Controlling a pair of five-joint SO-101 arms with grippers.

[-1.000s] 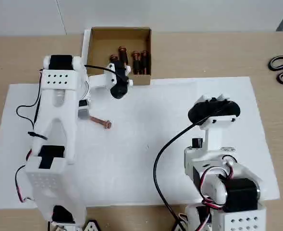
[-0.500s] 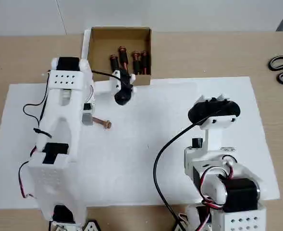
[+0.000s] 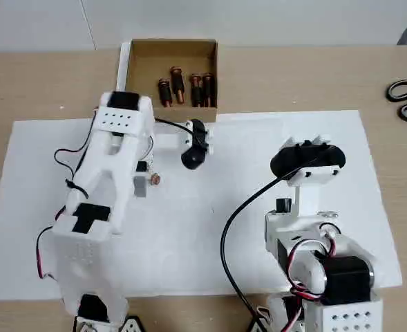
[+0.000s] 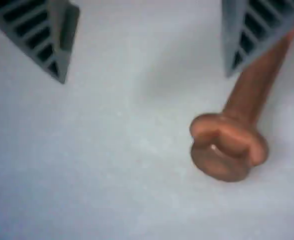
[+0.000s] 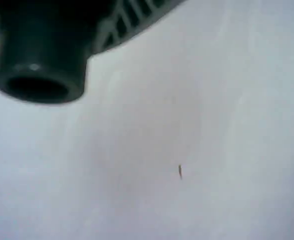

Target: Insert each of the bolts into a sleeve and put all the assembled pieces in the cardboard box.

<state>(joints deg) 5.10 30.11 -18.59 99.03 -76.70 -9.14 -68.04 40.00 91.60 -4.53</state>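
White paper [image 3: 272, 131] lies under both arms. My left gripper [image 4: 147, 70] hangs with fingers spread over the bolt [image 4: 231, 145] lying on it. My right gripper [image 5: 82, 35] pinches a black sleeve [image 5: 39, 75]. Four assembled pieces [image 3: 186, 86] lie in the cardboard box [image 3: 139, 55].

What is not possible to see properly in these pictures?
Left wrist view: the shaft tip of the bolt is hidden behind a finger of the left hand.
Right wrist view: the rear end of the sleeve is cut off by the edge.
High view: the assembled pieces in the cardboard box are too small to judge seating.
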